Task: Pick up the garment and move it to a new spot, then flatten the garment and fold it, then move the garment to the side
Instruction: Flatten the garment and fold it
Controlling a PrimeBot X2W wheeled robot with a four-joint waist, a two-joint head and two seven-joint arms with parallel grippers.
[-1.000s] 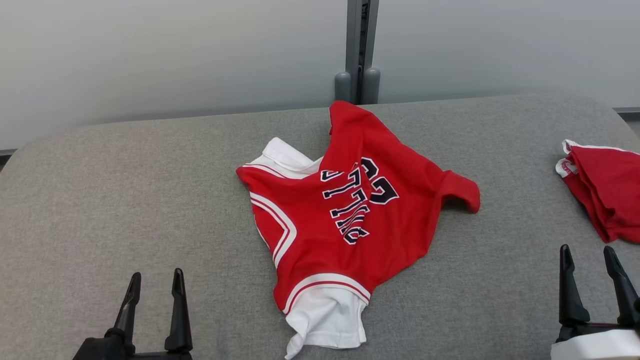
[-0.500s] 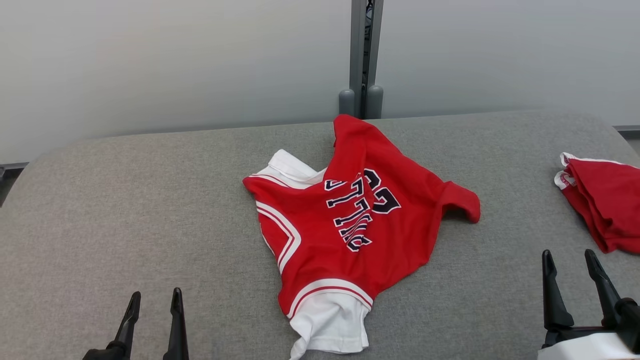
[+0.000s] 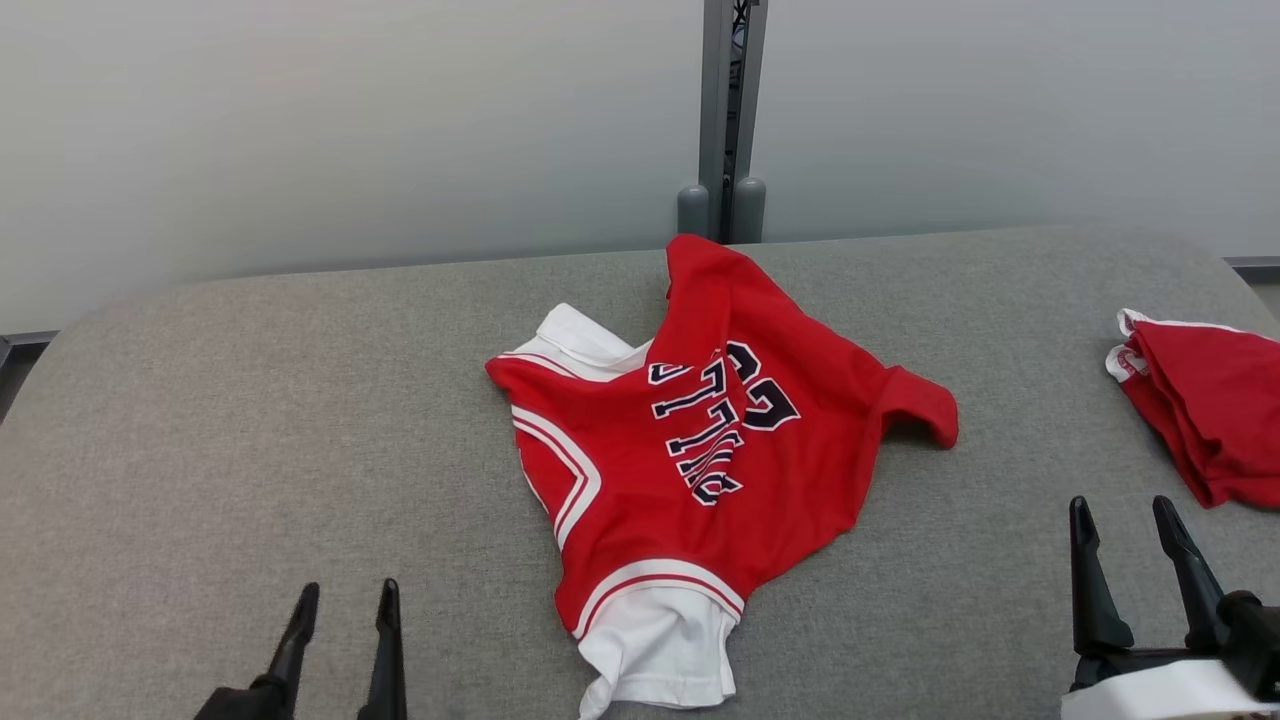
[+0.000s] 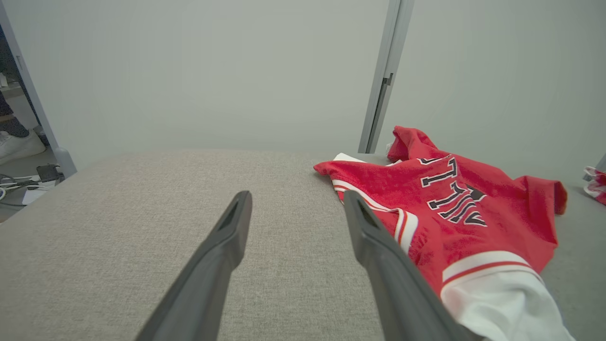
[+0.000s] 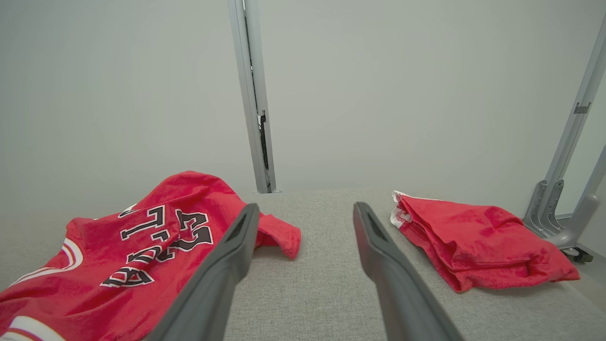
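Observation:
The garment (image 3: pixel 690 440) is a crumpled red jersey with white trim and dark lettering, lying in the middle of the grey padded table (image 3: pixel 250 420). It also appears in the left wrist view (image 4: pixel 454 213) and the right wrist view (image 5: pixel 142 251). My left gripper (image 3: pixel 345 600) is open at the lower left, left of the jersey and apart from it, with nothing between its fingers. My right gripper (image 3: pixel 1120 515) is open at the lower right, between the jersey and a second red cloth, also empty.
A folded red cloth (image 3: pixel 1210 405) with white trim lies at the table's right edge, seen too in the right wrist view (image 5: pixel 473 241). A grey post (image 3: pixel 725 110) rises behind the table against pale wall panels. Bare grey surface lies left of the jersey.
The head view has tilted, so the whole scene sits lower in the frame. The left gripper has shifted right and the right gripper slightly left. The jersey lies unchanged.

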